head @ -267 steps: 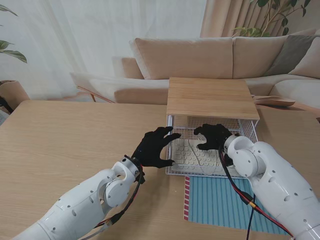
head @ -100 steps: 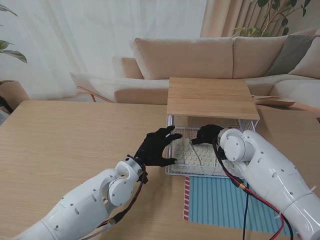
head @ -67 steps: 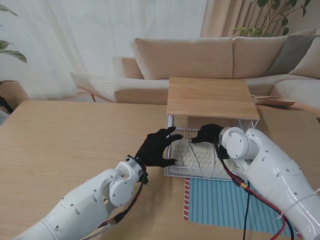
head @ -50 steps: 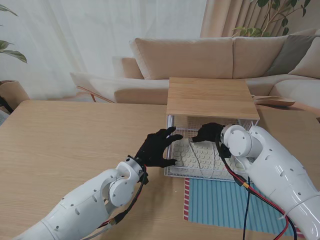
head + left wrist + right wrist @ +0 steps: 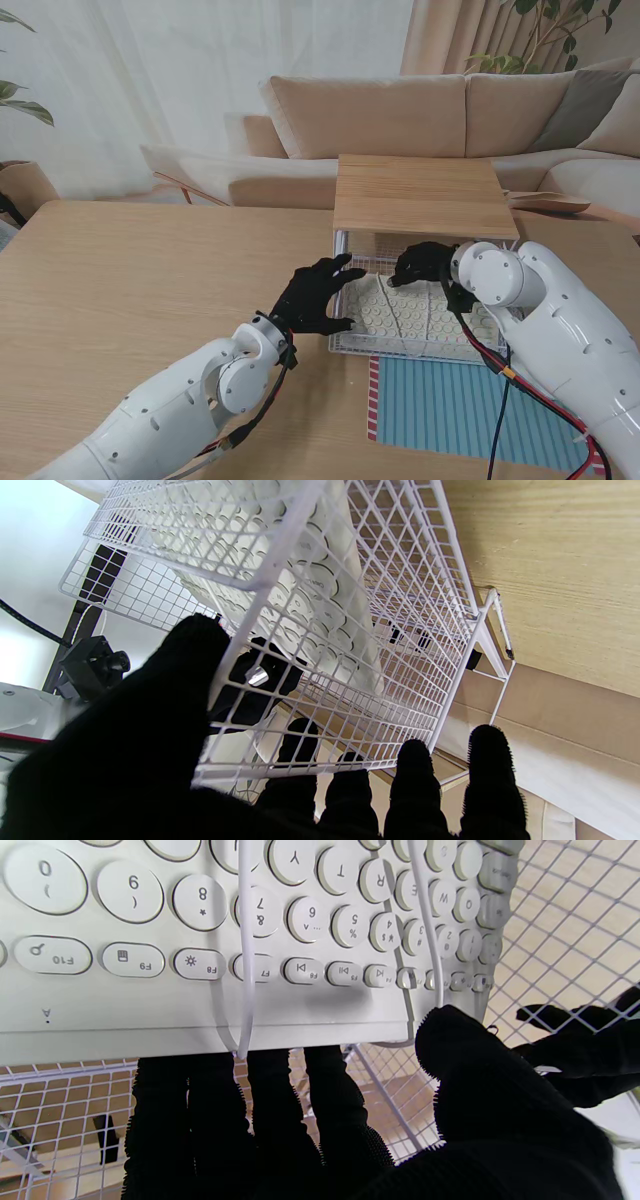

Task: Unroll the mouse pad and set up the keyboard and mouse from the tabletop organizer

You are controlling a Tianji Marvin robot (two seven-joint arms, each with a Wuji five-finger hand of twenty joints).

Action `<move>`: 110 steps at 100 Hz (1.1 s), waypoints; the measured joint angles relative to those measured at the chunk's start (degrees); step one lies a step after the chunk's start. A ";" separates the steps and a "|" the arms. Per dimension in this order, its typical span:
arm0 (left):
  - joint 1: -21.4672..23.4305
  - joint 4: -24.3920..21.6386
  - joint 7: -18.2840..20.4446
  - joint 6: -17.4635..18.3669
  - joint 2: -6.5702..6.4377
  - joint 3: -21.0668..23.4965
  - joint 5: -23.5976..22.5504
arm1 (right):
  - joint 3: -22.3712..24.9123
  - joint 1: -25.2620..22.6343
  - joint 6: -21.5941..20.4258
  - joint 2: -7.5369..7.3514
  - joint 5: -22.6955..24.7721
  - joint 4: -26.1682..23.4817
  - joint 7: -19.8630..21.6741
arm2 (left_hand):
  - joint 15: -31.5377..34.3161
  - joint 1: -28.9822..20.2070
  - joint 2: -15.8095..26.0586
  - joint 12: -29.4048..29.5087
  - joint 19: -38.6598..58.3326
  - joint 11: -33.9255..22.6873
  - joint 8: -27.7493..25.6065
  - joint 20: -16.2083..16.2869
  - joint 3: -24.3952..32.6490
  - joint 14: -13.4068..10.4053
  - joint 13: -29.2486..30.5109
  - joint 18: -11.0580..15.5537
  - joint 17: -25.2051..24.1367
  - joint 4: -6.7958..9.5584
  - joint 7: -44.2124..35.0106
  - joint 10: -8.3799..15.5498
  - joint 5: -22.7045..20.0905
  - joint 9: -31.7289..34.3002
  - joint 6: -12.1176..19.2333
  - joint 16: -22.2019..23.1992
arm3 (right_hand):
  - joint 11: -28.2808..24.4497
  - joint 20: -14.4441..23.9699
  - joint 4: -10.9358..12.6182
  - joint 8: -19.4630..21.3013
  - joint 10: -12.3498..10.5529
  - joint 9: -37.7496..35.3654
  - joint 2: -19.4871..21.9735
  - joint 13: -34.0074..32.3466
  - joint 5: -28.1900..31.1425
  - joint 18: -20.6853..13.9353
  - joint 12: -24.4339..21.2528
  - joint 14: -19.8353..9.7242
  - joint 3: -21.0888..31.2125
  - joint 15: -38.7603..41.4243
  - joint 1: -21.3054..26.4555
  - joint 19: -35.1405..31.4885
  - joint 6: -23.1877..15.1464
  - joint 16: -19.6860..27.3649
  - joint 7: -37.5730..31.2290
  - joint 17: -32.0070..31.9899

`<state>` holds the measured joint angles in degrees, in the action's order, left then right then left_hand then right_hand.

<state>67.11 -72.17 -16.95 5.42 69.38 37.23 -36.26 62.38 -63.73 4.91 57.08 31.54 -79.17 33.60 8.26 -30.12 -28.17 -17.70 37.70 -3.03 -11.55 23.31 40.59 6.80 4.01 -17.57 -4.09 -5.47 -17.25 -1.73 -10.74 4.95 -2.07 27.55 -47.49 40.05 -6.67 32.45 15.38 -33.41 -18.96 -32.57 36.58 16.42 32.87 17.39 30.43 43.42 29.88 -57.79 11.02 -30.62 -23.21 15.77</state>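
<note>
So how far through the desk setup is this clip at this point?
Done: the striped mouse pad lies flat on the table.

In hand: the keyboard is in the pulled-out wire drawer; the right hand has its fingers at the keyboard's far edge, the left hand steadies the drawer's left side.

Left: lifting the keyboard onto the table, then the mouse, which I can't see.

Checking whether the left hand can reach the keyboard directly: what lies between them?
The white wire basket wall separates the left hand from the keyboard, as seen in the left wrist view.
</note>
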 measured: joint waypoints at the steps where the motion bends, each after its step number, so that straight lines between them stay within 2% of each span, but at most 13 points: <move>1: 0.01 -0.02 0.02 -0.02 0.00 0.00 -0.01 | 0.03 0.03 -0.01 -0.05 -0.11 -0.08 0.30 | 0.00 0.00 0.00 0.00 0.00 0.00 0.00 -0.01 0.00 0.00 0.00 0.00 0.00 0.00 0.00 0.00 0.00 0.00 0.00 0.00 | -0.02 0.00 0.00 0.05 0.00 0.03 -0.12 0.01 -0.08 0.00 0.27 0.01 0.16 0.00 0.02 0.00 -0.01 -0.15 0.00 0.07; 25: 0.11 -0.33 0.31 -0.44 -0.02 0.10 -0.01 | 0.71 0.17 -1.55 -0.84 -0.67 -1.68 3.60 | 0.00 0.00 0.00 -0.01 0.02 0.00 0.02 -0.03 0.00 0.00 0.00 0.00 0.00 0.00 0.06 0.04 0.00 0.00 0.00 0.00 | -3.96 0.07 0.01 1.30 -0.12 1.24 -4.30 -0.54 -0.45 1.02 5.30 0.10 5.25 3.26 0.62 -0.02 -1.64 -0.68 -0.68 4.31; 33: 0.12 -0.35 0.34 -0.47 -0.02 0.11 0.01 | 1.08 0.04 -2.22 -1.01 -0.82 -2.21 4.91 | 0.00 0.00 0.00 -0.01 0.03 0.00 0.02 -0.04 0.00 0.00 0.00 0.00 0.00 0.00 0.07 0.05 0.00 0.00 0.00 0.00 | -5.83 0.17 0.01 1.30 -1.06 2.41 -6.18 -1.78 -0.82 1.54 6.79 0.46 6.57 3.55 0.62 -0.03 -2.93 -0.61 -0.69 6.09; 55: 0.18 -0.43 0.45 -0.55 -0.03 0.20 0.03 | 1.71 -0.30 -5.24 -1.83 -3.57 -3.27 7.53 | 0.00 0.00 0.00 -0.04 0.03 0.00 0.04 -0.05 0.00 0.00 0.00 0.00 0.00 0.00 0.13 0.10 0.00 0.00 -0.02 0.00 | -7.70 -2.30 0.01 1.31 -1.07 4.81 -9.30 -4.25 -3.60 2.59 8.32 0.51 10.08 4.72 1.73 -0.03 -2.94 -0.79 -0.51 10.78; 74: 0.26 -0.57 0.55 -0.69 -0.03 0.28 0.07 | 1.85 -0.77 -11.04 -2.16 -1.66 -3.33 7.38 | 0.00 0.00 0.00 -0.04 0.03 0.00 0.09 -0.07 0.00 0.00 0.00 0.00 0.00 0.00 0.74 0.18 0.00 0.00 -0.07 0.00 | -8.25 -2.80 0.01 1.31 -1.08 5.43 -10.35 -5.23 -5.47 1.63 8.15 -0.11 13.10 5.95 3.21 -0.88 -2.94 -0.84 -0.52 11.88; 86: 0.32 -0.68 0.71 -0.71 -0.05 0.39 0.06 | 2.21 -1.66 -15.02 -2.15 2.50 -3.82 6.06 | 0.00 0.00 0.00 -0.04 0.03 0.00 0.24 -0.07 0.00 0.00 0.00 0.00 0.00 0.00 0.82 0.18 0.00 0.00 -0.11 0.00 | -8.68 -2.82 0.01 1.31 -3.56 5.46 -10.35 -5.35 -6.14 -1.14 8.09 -2.63 14.43 7.58 3.22 -2.69 -3.01 -1.08 -0.54 11.47; 91: 0.34 -0.71 0.74 -0.72 -0.05 0.42 0.05 | 2.29 -2.12 -16.53 -2.15 4.16 -3.94 4.90 | 0.00 0.00 0.00 -0.04 0.03 0.00 0.35 -0.07 0.00 0.00 0.00 0.00 0.00 0.00 0.83 0.18 0.00 0.00 -0.31 0.00 | -9.23 -2.82 0.01 1.31 -3.91 5.46 -10.35 -5.91 -6.19 -1.93 8.09 -3.33 14.83 7.94 3.22 -2.92 -3.01 -1.17 -0.54 11.31; 101: 0.38 -0.76 0.77 -0.76 -0.06 0.46 0.03 | 2.30 -2.88 -17.17 -2.10 5.31 -3.97 2.90 | 0.00 0.00 0.00 -0.04 0.03 0.00 0.61 -0.07 0.00 0.00 0.00 0.00 0.00 0.00 0.83 0.19 0.00 0.00 -0.57 0.00 | -9.72 -2.82 0.01 1.31 -4.05 5.41 -11.08 -5.93 -6.20 -2.21 8.09 -3.41 15.31 8.87 3.22 -3.03 -3.01 -1.77 -0.66 10.59; 110: 0.44 -0.82 0.77 -0.80 -0.07 0.46 0.03 | 2.26 -3.02 -17.01 -2.09 5.37 -3.97 2.69 | 0.00 0.00 0.00 -0.04 0.03 0.00 0.62 -0.08 0.03 0.00 0.00 0.00 0.00 0.00 0.83 0.20 0.00 0.00 -0.58 0.00 | -9.72 -2.81 0.01 1.31 -4.18 5.35 -11.08 -5.93 -6.24 -2.15 8.09 -3.41 15.36 9.00 3.22 -3.03 -3.00 -1.80 -1.17 9.19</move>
<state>67.54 -72.99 -16.17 4.63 69.31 37.69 -36.23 64.64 -66.75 -12.09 54.99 36.91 -83.14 36.29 8.26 -30.12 -28.17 -17.75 37.73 -3.03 -10.93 23.23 40.62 6.80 4.01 -17.57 -4.09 -5.47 -16.43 -1.53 -10.74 4.95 -2.65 27.55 -57.21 37.24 -6.66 33.76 11.20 -28.06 -30.04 -38.49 30.34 14.28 40.96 13.99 45.79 52.42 33.10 -60.83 8.02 -32.42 -24.38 24.95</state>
